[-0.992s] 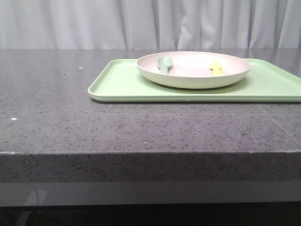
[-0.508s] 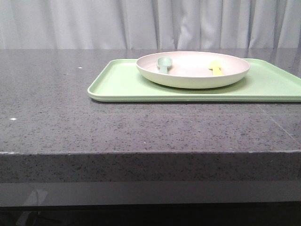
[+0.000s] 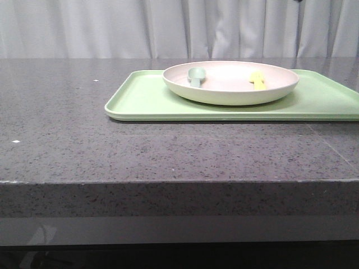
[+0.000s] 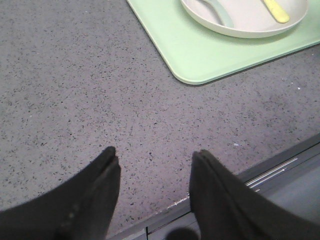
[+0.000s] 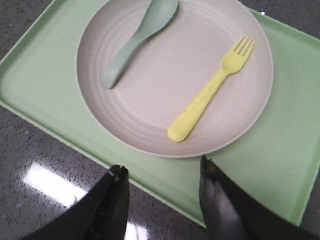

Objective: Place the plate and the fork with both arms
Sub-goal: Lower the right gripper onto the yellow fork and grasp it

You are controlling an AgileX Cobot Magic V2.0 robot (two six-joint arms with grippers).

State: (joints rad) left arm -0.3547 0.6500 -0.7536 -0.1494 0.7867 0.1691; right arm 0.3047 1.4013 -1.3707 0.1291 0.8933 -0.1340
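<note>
Fork (image 5: 212,91) and teal spoon (image 5: 140,40) lie side by side, apart, inside the plate (image 3: 224,92), which sits on the green tray (image 3: 146,101). Left gripper (image 4: 155,165) and right gripper (image 5: 162,182) are both part open, holding nothing.

Fork (image 3: 258,80) and spoon (image 3: 196,75) lie in plate (image 3: 230,95) on tray (image 3: 140,101).

Even soft light; glare patch on table (image 5: 47,184); fingertips perhaps blurred.

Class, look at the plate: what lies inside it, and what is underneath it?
Inside the plate lie a yellow fork and a pale green spoon, apart. Under it is the green tray; the part of the tray beneath the plate is hidden.
</note>
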